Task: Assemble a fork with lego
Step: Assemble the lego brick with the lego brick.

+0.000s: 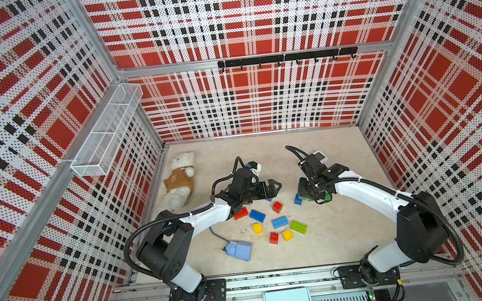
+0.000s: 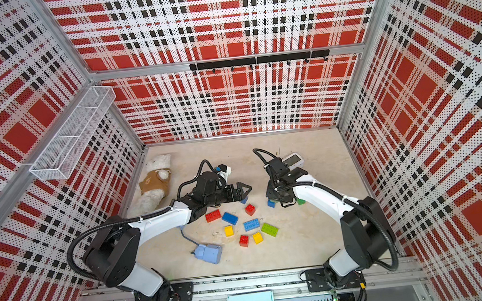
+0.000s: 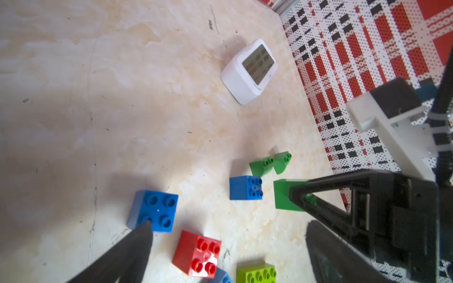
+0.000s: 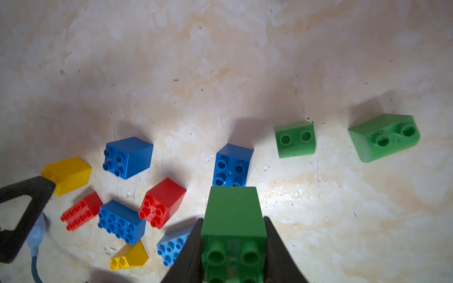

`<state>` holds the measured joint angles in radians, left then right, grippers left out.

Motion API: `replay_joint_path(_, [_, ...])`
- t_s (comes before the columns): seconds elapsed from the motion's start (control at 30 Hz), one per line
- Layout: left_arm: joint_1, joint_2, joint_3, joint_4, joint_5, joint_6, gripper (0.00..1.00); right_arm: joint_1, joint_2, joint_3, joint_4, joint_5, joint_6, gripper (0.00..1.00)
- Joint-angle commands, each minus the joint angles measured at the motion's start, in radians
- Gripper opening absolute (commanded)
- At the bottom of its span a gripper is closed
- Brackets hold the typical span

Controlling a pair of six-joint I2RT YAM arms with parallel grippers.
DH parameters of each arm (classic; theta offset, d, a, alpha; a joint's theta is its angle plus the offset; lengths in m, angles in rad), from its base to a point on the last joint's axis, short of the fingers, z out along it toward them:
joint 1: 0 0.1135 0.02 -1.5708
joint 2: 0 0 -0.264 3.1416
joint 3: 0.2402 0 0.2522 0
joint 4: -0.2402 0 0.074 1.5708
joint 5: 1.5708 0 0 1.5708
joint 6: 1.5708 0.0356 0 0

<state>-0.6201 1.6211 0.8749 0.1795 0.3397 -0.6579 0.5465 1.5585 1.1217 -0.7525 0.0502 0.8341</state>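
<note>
Right end effector [image 4: 233, 220] clamped on a green square brick [image 4: 232, 208], studs toward the wrist. Just past its tips, a blue square brick [image 4: 231, 164] on the tabletop [image 4: 220, 61]. Farther out: two green sloped bricks [image 4: 295, 139]. Left end effector [image 1: 275, 189] spread wide, empty, with other loose bricks [image 1: 280, 222] just beside it.
</note>
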Motion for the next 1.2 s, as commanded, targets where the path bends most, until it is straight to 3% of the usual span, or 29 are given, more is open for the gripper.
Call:
replay_joint_path(0.0, [0.015,0.035,0.045,0.023,0.076,-0.039,1.00,0.019,0.073,0.071,-0.046,0.037,0.126,0.02])
replay_joint_path(0.37, [0.013,0.049,0.067,-0.020,0.087,0.036,1.00,0.024,0.191,0.194,-0.143,0.082,0.137,0.01])
replay_joint_path(1.17, [0.017,0.038,0.046,-0.024,0.068,0.056,1.00,0.049,0.292,0.201,-0.187,0.063,0.102,0.01])
